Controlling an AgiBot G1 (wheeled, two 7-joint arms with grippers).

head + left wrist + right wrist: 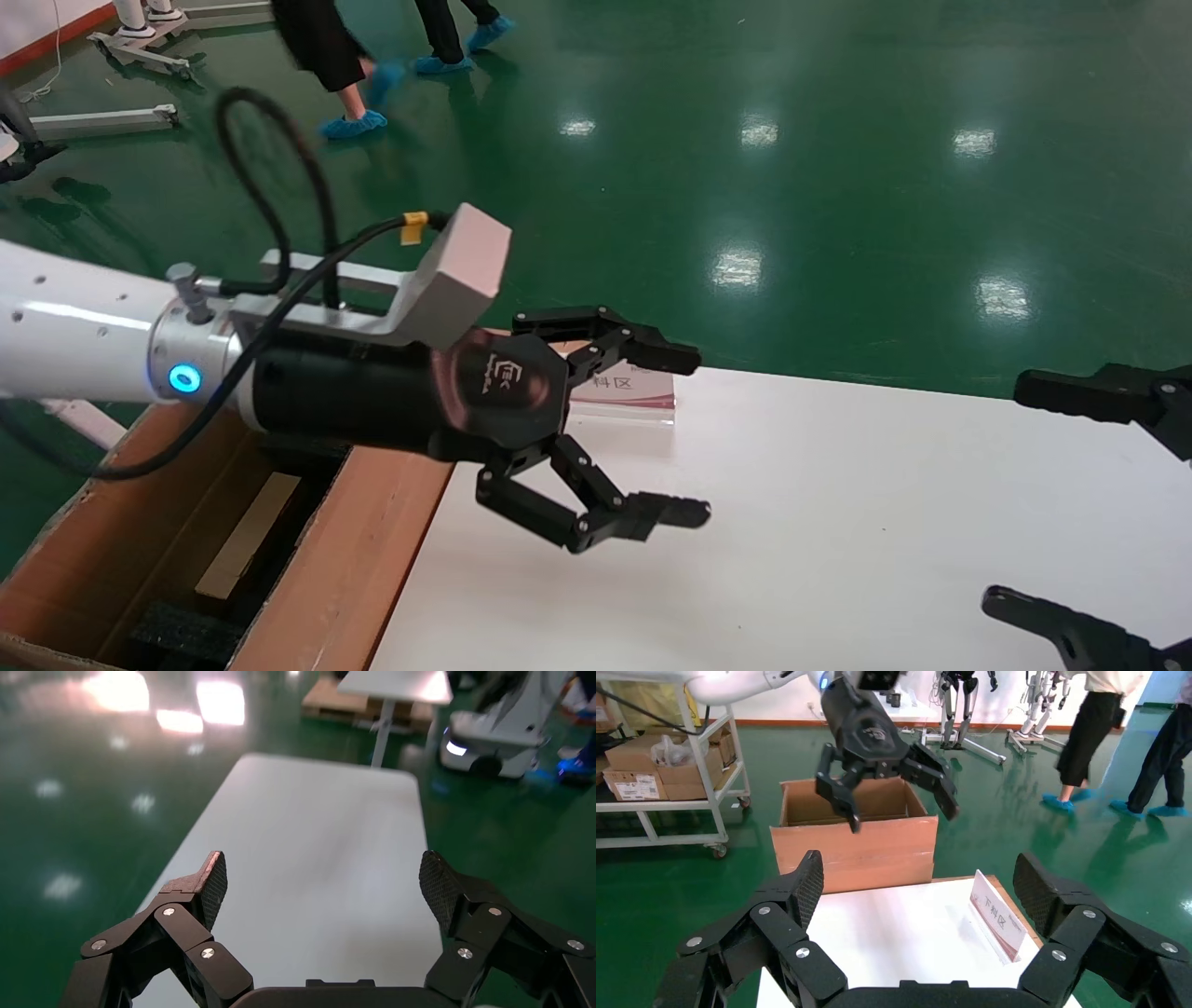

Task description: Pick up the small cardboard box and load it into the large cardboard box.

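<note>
The large cardboard box (368, 550) stands open at the table's left end, with black foam (182, 634) inside; it also shows in the right wrist view (856, 846). A pale tan narrow strip (247, 536) lies inside it between the foam; it looks like the small cardboard box's side, but I cannot tell for sure. My left gripper (697, 435) is open and empty, held above the white table (792, 522) just right of the large box. It also shows in its own wrist view (323, 874) and in the right wrist view (903, 815). My right gripper (1006, 494) is open and empty at the right edge (918, 874).
A small pink-and-white sign (624, 387) stands on the table's far edge behind the left gripper, also in the right wrist view (996, 913). People walk on the green floor beyond. A cart with boxes (659, 762) stands off to the side.
</note>
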